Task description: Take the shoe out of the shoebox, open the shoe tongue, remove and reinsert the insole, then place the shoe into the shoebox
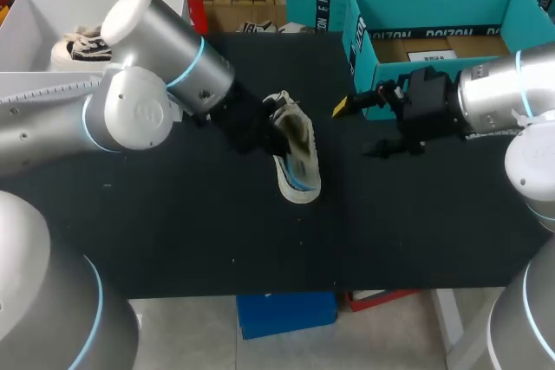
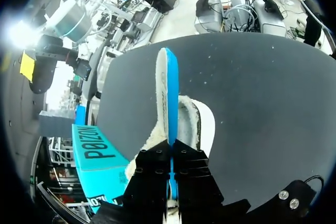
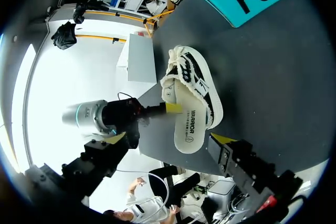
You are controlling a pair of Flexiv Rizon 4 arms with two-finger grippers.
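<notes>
While the shoe stands upright on the black bench, outside the teal shoebox and to the left of its near corner, the left hand is clamped tight on the insole. This thin, blue-backed sheet stands on edge along the shoe's opening. The right hand hangs just in front of the shoebox, between it and the shoe, its fingers spread wide and holding nothing.
</notes>
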